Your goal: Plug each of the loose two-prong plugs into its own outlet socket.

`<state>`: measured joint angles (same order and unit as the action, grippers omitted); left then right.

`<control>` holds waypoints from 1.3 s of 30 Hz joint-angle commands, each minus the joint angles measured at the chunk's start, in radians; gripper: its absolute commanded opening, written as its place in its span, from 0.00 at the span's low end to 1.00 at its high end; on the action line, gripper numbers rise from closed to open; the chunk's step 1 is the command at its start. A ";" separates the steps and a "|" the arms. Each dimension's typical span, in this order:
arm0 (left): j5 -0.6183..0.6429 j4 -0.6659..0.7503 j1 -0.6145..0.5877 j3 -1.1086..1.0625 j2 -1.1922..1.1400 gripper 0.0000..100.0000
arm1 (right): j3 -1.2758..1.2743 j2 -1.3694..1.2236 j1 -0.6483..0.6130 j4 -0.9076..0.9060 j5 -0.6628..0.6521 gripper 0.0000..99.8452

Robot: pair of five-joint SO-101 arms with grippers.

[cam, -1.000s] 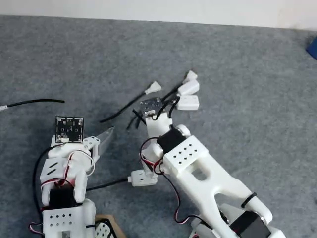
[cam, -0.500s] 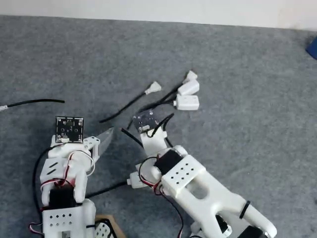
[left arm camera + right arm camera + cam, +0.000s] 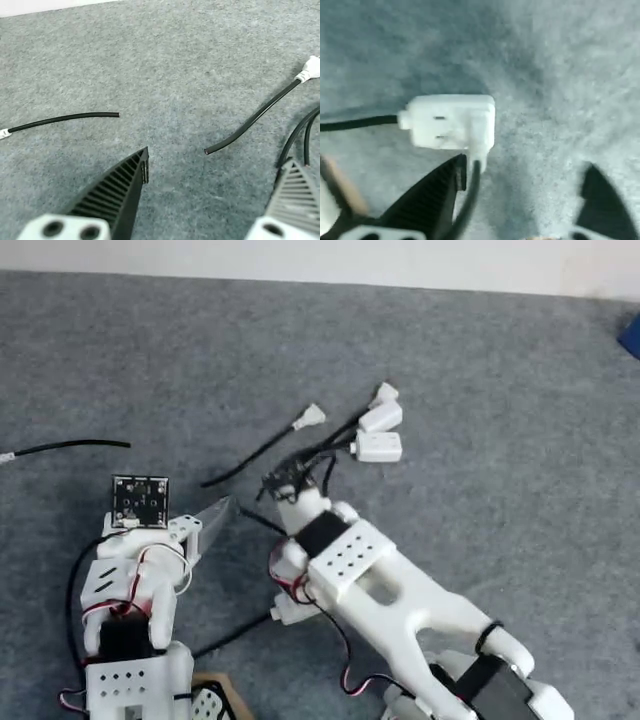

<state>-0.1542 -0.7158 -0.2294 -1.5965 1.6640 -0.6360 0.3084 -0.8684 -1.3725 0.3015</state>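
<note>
The right gripper (image 3: 527,167), jaws wide apart, hovers just beside the white socket block (image 3: 450,122) lying on the grey carpet (image 3: 560,60), having just let go of the plug now standing in it; next it must move away from it, while the left gripper (image 3: 218,156) rests equally spread.

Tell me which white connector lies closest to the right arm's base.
The white block tucked against the right arm, its black cable trailing toward the left arm; the others lie beyond its wrist.
</note>
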 commanded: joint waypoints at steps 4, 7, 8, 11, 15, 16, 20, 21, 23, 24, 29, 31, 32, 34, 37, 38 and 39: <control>0.009 0.018 -0.008 0.001 -0.001 0.38 | 0.369 0.016 0.016 -0.189 -0.014 0.44; 0.009 0.017 -0.007 0.001 -0.001 0.38 | 0.549 0.016 0.051 -0.245 -0.008 0.44; 0.009 0.017 -0.002 0.001 -0.001 0.38 | 0.608 0.016 0.070 -0.271 -0.008 0.44; 0.009 0.015 0.033 -0.005 -0.001 0.38 | 0.769 0.015 0.182 -0.325 -0.012 0.44; 0.009 0.005 0.045 -0.004 -0.001 0.38 | 0.849 0.005 0.513 -0.326 -0.029 0.44; 0.009 -0.017 0.045 0.007 -0.001 0.38 | 0.846 0.004 0.596 -0.326 -0.063 0.44; 0.009 -0.149 0.074 0.094 -0.001 0.38 | 0.780 0.015 0.842 -0.326 -0.172 0.44; 0.009 -0.181 0.093 0.120 -0.001 0.38 | 0.768 0.016 0.872 -0.331 -0.186 0.44; 0.009 -0.224 0.122 0.150 -0.001 0.38 | 0.763 0.018 0.905 -0.334 -0.207 0.44; 0.009 -0.236 0.133 0.156 -0.001 0.38 | 0.766 0.018 0.906 -0.338 -0.216 0.44; 0.006 -0.310 0.151 0.183 -0.004 0.38 | 0.664 0.005 0.875 -0.346 -0.236 0.44; -0.015 -0.388 0.182 0.231 -0.030 0.38 | 0.483 0.016 0.819 -0.305 -0.239 0.44; -0.028 -0.428 0.211 0.263 -0.061 0.38 | 0.395 0.016 0.774 -0.271 -0.238 0.44; -0.058 -0.488 0.263 0.332 -0.157 0.38 | 0.237 0.016 0.690 -0.180 -0.241 0.44; -0.155 -0.549 0.308 0.441 -0.363 0.38 | 0.065 0.018 0.628 0.005 -0.276 0.44; -0.207 -0.572 0.314 0.479 -0.441 0.38 | 0.025 0.018 0.624 0.070 -0.301 0.44; -0.253 -0.591 0.317 0.518 -0.519 0.38 | -0.002 0.018 0.625 0.117 -0.316 0.44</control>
<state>-0.2969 -1.2559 0.0575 -1.2037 1.3479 -0.5485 0.3069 -0.2240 -1.4154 0.0330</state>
